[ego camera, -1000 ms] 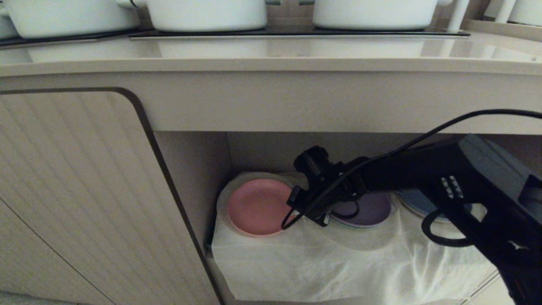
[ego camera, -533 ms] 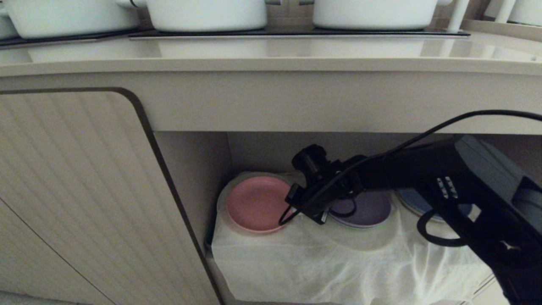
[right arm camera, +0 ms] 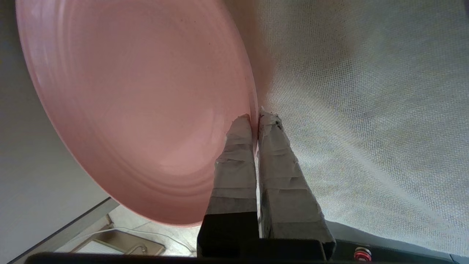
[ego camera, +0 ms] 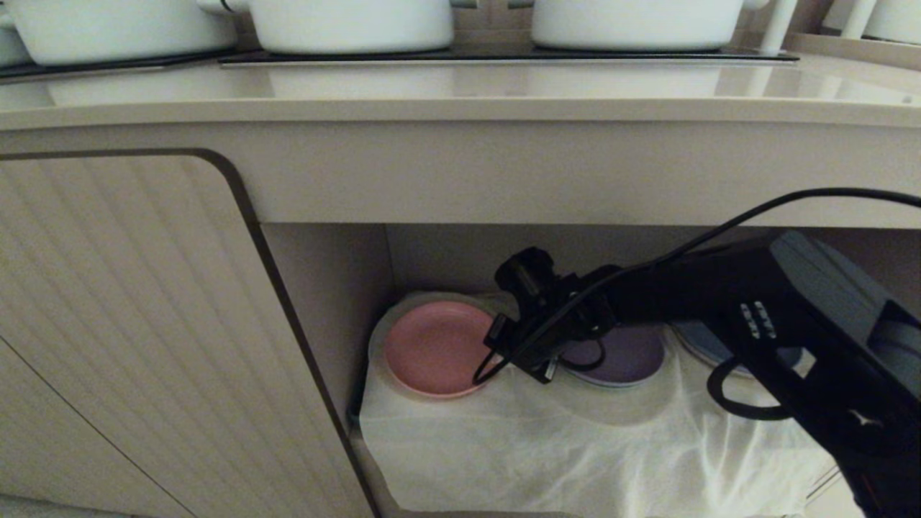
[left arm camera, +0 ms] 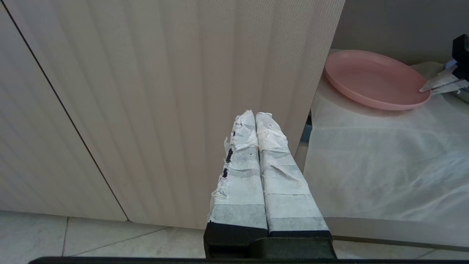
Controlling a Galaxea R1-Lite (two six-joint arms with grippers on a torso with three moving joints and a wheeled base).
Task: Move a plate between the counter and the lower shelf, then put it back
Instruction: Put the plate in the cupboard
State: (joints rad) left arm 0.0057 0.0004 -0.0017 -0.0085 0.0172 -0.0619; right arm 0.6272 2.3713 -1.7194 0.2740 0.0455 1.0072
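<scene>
Pink plate [right arm camera: 139,110] rim pinched by right tool [right arm camera: 256,119], fingers clamped

The lower shelf [ego camera: 403,266] is an open beige recess, its board draped in wrinkled white cloth [ego camera: 575,446]. On the cloth lie three plates in a row: the pink plate [ego camera: 432,349] leftmost, a purple plate [ego camera: 629,356] beside it, and a blue plate [ego camera: 709,345] rightmost.
</scene>
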